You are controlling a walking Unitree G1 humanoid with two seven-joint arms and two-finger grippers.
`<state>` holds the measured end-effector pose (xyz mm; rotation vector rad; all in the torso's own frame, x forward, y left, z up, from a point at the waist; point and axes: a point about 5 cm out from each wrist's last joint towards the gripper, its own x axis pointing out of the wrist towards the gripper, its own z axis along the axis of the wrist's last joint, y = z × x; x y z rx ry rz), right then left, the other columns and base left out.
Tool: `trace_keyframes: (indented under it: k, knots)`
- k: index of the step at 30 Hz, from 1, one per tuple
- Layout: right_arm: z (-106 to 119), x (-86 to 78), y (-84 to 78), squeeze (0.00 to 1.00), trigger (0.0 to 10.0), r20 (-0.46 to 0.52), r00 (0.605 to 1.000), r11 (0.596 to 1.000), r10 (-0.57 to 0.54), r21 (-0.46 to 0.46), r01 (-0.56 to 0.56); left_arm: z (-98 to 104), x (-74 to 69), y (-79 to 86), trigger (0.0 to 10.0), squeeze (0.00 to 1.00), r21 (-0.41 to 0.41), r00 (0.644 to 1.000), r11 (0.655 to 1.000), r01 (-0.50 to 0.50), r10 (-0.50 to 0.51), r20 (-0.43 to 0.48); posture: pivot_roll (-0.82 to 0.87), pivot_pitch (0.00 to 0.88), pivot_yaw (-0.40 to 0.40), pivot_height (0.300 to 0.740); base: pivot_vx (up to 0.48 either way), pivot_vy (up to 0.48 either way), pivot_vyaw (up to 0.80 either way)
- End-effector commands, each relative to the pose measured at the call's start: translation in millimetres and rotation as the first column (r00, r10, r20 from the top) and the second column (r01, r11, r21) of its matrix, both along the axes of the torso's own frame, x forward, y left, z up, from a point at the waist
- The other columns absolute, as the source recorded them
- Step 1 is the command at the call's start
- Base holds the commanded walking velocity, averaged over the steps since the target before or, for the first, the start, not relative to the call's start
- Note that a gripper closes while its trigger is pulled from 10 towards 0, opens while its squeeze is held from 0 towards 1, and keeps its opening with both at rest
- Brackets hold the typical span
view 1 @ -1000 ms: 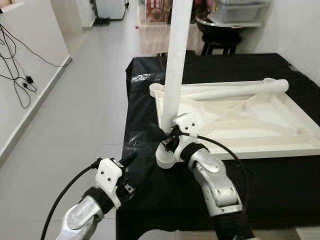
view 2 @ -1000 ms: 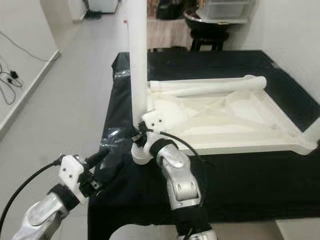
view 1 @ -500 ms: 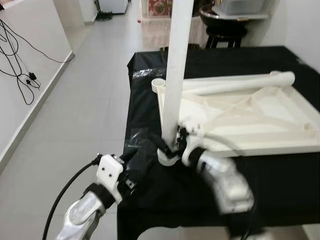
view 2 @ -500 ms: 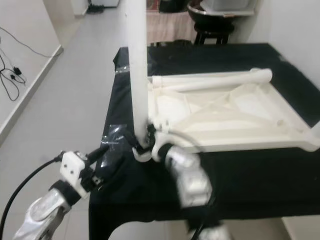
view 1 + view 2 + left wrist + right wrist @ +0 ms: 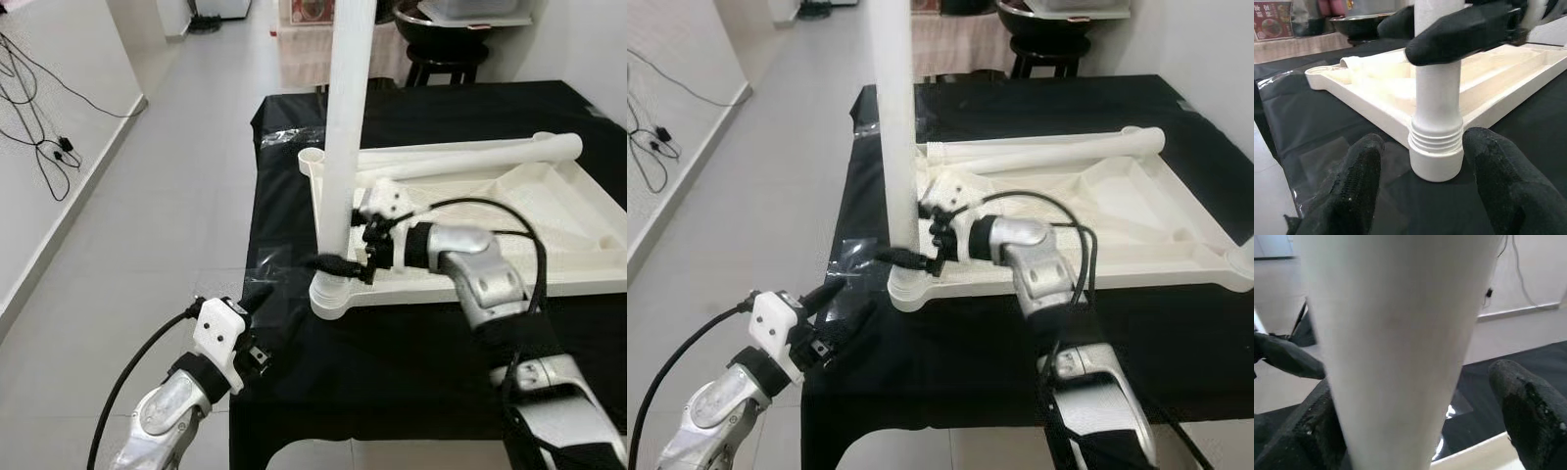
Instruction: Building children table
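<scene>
A white tabletop (image 5: 549, 284) lies upside down on a black-covered table (image 5: 411, 362). A white table leg (image 5: 338, 147) stands upright in the tabletop's near-left corner socket, and its threaded base (image 5: 1436, 142) shows at the collar. My right gripper (image 5: 338, 264) reaches in from the right over the tabletop's edge and is open around the leg just above its base. One of its fingers (image 5: 1459, 29) crosses the front of the leg. My left gripper (image 5: 263, 318) hovers open at the table's left front edge, its fingers pointing at the leg's base without touching it.
A second white leg (image 5: 470, 159) lies along the far side of the tabletop. The table's left edge drops to grey floor (image 5: 147, 215). Cables (image 5: 39, 147) hang on the left wall. A dark stool (image 5: 441, 64) stands beyond the table.
My right arm has swung from in front of the leg round to its right side and now holds its open fingers around it from across the tabletop's edge. The left gripper has barely moved.
</scene>
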<state>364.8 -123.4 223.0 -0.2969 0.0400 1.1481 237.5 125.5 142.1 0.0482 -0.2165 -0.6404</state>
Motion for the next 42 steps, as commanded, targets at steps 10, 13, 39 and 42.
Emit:
trace_keyframes:
  k: [10, 13, 39, 42]
  knots:
    - [-31, 8.4, -19.4, 0.0, 0.0, -0.146, 0.989, 0.999, -0.04, -0.013, 0.038, -5, -4.6, -2.3, 10.0, 0.0, 0.01, 1.0, 1.0, -0.004, 0.004, -0.017, -0.02, 0.136, 0.01, 0.74, 0.0, 0.0, 0.0]
    - [-31, 8.4, -19.4, 0.0, 0.0, -0.146, 0.989, 0.999, -0.04, -0.013, 0.038, -5, -4.6, -2.3, 10.0, 0.0, 0.01, 1.0, 1.0, -0.004, 0.004, -0.017, -0.02, 0.136, 0.01, 0.74, 0.0, 0.0, 0.0]
    - [-100, -48.9, -11.2, 0.0, 0.0, -0.105, 0.701, 0.707, -0.705, -0.037, 0.706, -9, 4.0, 3.9, 10.0, 0.0, 0.012, 1.0, 1.0, -0.007, 0.008, -0.019, -0.09, 0.086, 0.004, 0.74, 0.0, 0.0, 0.0]
    - [-96, -48.3, -6.8, 0.0, 10.0, -0.139, 0.732, 0.741, -0.667, -0.021, 0.671, -9, 4.6, 3.4, 10.0, 0.0, 0.007, 1.0, 1.0, -0.021, 0.021, -0.016, -0.09, 0.08, 0.007, 0.74, 0.0, 0.0, 0.0]
